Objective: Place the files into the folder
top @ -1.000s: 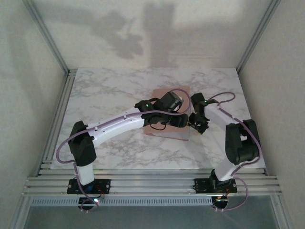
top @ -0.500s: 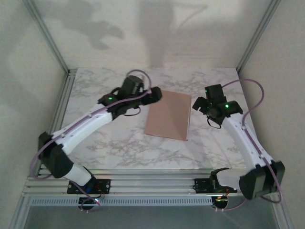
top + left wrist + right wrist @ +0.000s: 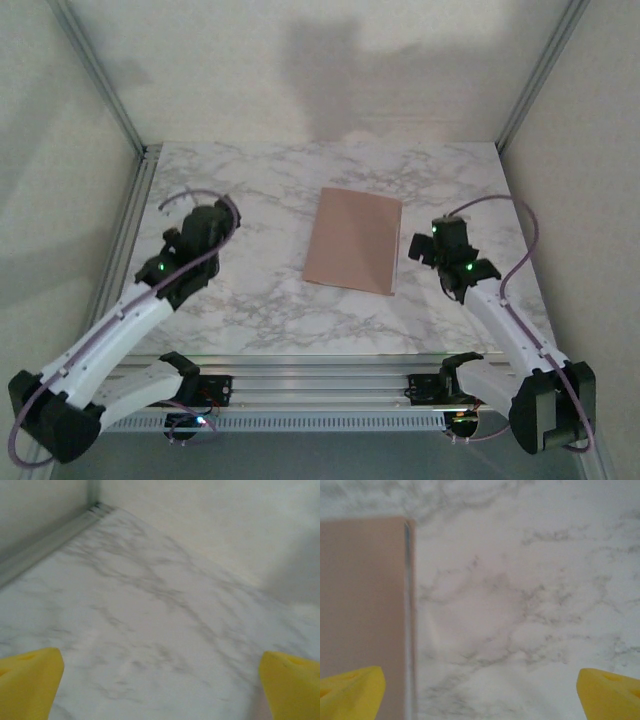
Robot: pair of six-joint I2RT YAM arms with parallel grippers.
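Folder (image 3: 355,240) lies shut and flat mid-table on the marble (image 3: 250,290), long edges running front to back. Files are inside it by my read, so the task looks about done. In the right wrist cam a thin pale line runs down the folder's right edge (image 3: 409,615); can't tell if that's a sheet edge or just glare.

L gripper (image 3: 160,680): jaws spread as wide as they go, nothing between them, well apart from the folder and facing the far-left corner. R gripper (image 3: 480,692): also fully spread and empty, hovering just beside the folder's right edge, one fingertip (image 3: 350,692) over the card.

If you need to handle it again, expect thin card: light, bendy, and flush to a slick top, so there's no lip to get under. Pinch cover and sheets together at a long edge, near the middle. Can't tell which side is the hinge, so check first. Keep it level, since loose sheets prob slide out of the open side, and go easy, as paper creases fast
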